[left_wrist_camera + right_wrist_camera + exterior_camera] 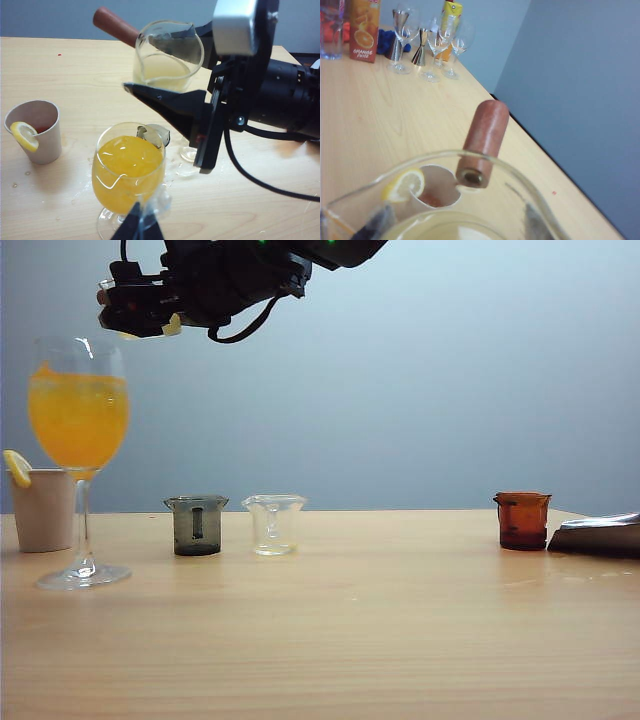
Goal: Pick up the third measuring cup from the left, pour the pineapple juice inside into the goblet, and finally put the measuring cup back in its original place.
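The goblet stands at the table's left, its bowl holding deep orange-yellow drink. High above and beside it, my right gripper is shut on the third measuring cup. The cup is slightly tilted and holds pale pineapple juice. In the exterior view the gripper hides most of the cup. My left gripper shows only in its wrist view. Its dark fingers are together and empty, on the near side of the goblet's foot.
A beige cup with a lemon slice stands behind the goblet. A smoky grey cup, a clear cup and an amber cup stand in a row. A reddish-brown cylinder shows behind the held cup. A juice carton and glasses stand far off.
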Robot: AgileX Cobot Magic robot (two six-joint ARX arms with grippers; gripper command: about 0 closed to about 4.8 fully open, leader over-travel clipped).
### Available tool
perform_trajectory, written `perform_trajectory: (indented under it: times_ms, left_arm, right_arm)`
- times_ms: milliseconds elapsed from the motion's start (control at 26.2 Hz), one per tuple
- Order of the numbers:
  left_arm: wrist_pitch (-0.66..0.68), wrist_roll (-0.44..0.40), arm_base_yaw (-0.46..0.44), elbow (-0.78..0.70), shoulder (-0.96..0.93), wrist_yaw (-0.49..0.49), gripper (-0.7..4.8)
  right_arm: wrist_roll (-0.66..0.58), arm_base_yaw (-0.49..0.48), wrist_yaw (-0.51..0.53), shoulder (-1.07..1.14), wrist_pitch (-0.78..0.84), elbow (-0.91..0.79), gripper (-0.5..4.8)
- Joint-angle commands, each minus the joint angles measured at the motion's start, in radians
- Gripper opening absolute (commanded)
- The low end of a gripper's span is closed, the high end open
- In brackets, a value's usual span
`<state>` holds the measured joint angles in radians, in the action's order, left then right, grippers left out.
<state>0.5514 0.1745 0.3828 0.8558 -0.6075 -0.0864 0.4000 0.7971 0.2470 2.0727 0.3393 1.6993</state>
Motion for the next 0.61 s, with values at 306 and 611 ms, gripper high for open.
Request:
perform_trajectory:
  times_ms: [306,611]
  left_arm:
    - [-0.006,0.046,0.000,0.005,0.002,0.000,-0.05]
    - [-0.005,0.046,0.000,0.005,0.002,0.000,-0.05]
  right_arm:
    - [0.269,0.020,0.022,0.000,0.035,0.007,-0.01]
    - [0.399,0.021,0.021,0.004,0.040,0.007,-0.01]
